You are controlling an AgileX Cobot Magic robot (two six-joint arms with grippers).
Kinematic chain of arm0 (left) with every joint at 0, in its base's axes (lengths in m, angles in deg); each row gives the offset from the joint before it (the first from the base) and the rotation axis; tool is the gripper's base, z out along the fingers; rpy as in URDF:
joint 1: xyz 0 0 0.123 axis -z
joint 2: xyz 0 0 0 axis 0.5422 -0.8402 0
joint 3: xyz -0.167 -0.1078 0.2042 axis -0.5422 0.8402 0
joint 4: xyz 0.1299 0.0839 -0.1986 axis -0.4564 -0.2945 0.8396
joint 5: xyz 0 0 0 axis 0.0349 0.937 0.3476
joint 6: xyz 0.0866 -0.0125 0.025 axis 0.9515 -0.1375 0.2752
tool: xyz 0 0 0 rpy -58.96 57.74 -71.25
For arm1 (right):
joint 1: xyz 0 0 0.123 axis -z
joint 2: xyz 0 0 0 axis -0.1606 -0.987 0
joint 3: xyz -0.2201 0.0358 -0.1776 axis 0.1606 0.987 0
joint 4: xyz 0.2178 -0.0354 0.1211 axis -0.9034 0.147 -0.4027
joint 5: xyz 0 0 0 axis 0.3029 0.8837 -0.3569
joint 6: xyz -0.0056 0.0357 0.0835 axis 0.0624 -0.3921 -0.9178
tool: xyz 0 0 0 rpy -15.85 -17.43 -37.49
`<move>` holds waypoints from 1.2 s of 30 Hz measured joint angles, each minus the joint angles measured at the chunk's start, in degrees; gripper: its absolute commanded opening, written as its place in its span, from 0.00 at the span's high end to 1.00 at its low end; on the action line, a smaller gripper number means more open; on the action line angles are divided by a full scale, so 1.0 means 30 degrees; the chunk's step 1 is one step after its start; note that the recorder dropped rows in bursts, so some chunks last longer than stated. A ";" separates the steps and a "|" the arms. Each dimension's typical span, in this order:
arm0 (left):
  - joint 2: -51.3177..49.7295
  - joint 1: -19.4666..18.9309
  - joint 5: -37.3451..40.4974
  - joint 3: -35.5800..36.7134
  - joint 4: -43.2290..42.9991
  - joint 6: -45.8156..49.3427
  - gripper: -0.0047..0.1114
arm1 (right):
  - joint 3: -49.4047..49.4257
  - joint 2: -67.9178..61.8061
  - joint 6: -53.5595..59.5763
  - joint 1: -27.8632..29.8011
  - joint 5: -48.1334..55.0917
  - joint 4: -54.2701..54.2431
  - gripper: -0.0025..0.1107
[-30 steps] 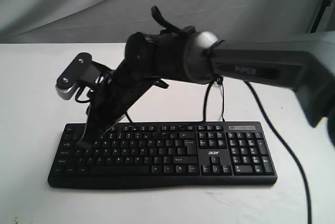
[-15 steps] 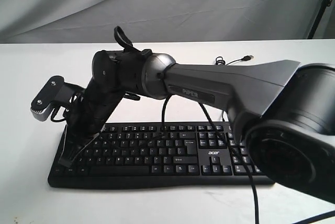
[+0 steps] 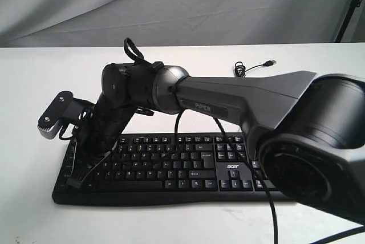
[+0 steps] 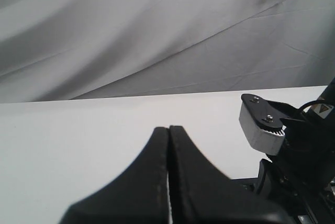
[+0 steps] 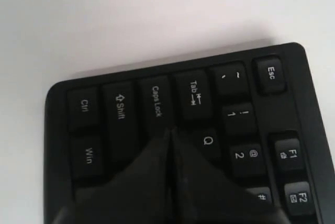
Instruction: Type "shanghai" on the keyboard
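The black keyboard (image 3: 188,164) lies across the white table, acer logo towards its right. My right arm reaches across to its left end. The right gripper (image 3: 75,182) is shut and points down at the leftmost keys. In the right wrist view the shut right gripper (image 5: 170,131) has its tip just below Caps Lock and Tab on the keyboard (image 5: 157,103), next to Q; the key under it is hidden. Whether it touches, I cannot tell. The left gripper (image 4: 169,128) is shut on nothing, over bare table, and is out of the exterior view.
The right arm's grey wrist camera (image 3: 55,120) juts out left of the keyboard, and the same wrist camera (image 4: 261,127) shows in the left wrist view. A thin black USB cable (image 3: 254,66) lies behind the keyboard. Grey cloth hangs at the back.
The right arm has swung left and lower, carrying the shut gripper from the upper-left keys to the front-left corner keys. Over the last half second it barely moved.
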 measured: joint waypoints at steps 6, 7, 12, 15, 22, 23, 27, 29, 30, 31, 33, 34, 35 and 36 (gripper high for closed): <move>0.0000 0.0000 0.0000 0.0000 0.0000 0.0000 0.96 | -0.0043 -0.0057 0.0000 0.0000 0.0041 -0.0105 0.98; 0.0000 0.0000 0.0000 0.0000 0.0000 0.0000 0.96 | -0.0043 0.0192 0.0000 0.0000 0.0201 0.0188 0.98; 0.0000 0.0000 0.0000 0.0000 0.0000 0.0000 0.96 | -0.0043 0.2227 -0.0652 0.0059 0.1041 0.1796 0.98; 0.0000 0.0000 0.0000 0.0000 0.0000 0.0000 0.96 | 0.1266 0.3901 -0.1295 0.0667 0.1462 0.2522 0.98; 0.0000 0.0000 0.0000 0.0000 0.0000 0.0000 0.96 | 0.7886 0.6376 -0.1210 0.2616 -0.1703 0.1731 0.98; 0.0000 0.0000 0.0000 0.0000 0.0000 0.0000 0.96 | 0.8726 0.6584 -0.0947 0.2785 -0.2231 0.1358 0.98; 0.0000 0.0000 0.0000 0.0000 0.0000 0.0000 0.96 | 1.0542 0.6861 -0.0165 0.2954 -0.3817 -0.0037 0.98; 0.0000 0.0000 0.0000 0.0000 0.0000 0.0000 0.96 | 1.0822 0.6861 0.0112 0.2966 -0.4196 -0.0554 0.98; 0.0000 0.0000 0.0000 0.0000 0.0000 0.0000 0.96 | 1.0863 0.6861 0.0270 0.2966 -0.4383 -0.0787 0.98; 0.0000 0.0000 0.0000 0.0000 0.0000 0.0000 0.96 | 1.0863 0.6861 0.0302 0.2966 -0.4484 -0.0881 0.98; 0.0000 0.0000 0.0000 0.0000 0.0000 0.0000 0.96 | 1.0863 0.6861 0.0404 0.2966 -0.4619 -0.1024 0.98; 0.0000 0.0000 0.0000 0.0000 0.0000 0.0000 0.96 | 1.0863 0.6861 0.0438 0.2997 -0.4619 -0.1071 0.98; 0.0000 0.0000 0.0000 0.0000 0.0000 0.0000 0.96 | 1.0863 0.6861 0.0438 0.2997 -0.4666 -0.1071 0.98; 0.0000 0.0000 0.0000 0.0000 0.0000 0.0000 0.96 | 1.0943 0.6861 0.0438 0.2997 -0.4800 -0.1071 0.98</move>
